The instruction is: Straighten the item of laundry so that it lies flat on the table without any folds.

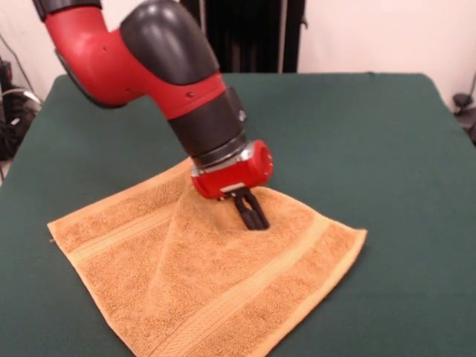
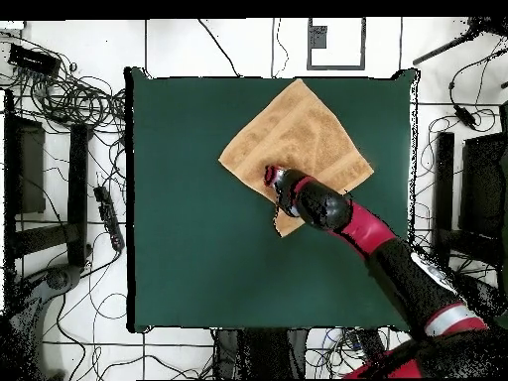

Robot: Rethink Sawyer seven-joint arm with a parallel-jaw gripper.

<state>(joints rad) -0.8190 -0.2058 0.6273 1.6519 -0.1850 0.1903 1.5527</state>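
The orange-tan terry towel [image 1: 223, 282] lies spread like a diamond on the near left part of the dark green table [image 1: 372, 134]. A crease runs from the gripper down toward the near left. The woven bands show near two edges. My gripper [image 1: 255, 222] points down at the towel's far middle, its black fingers [image 1: 248, 208] close together and pinching the cloth there. In the overhead view the towel [image 2: 303, 129] lies at the table's [image 2: 179, 198] top middle. The gripper [image 2: 269, 176] is over its lower left part, and the arm hides part of the towel's lower right edge.
The red and black arm [image 1: 149, 59] leans in from the upper left of the front view. Cables [image 2: 69, 99] and dark equipment lie on the floor around the table. A dark stand [image 1: 245, 33] rises behind the table's far edge.
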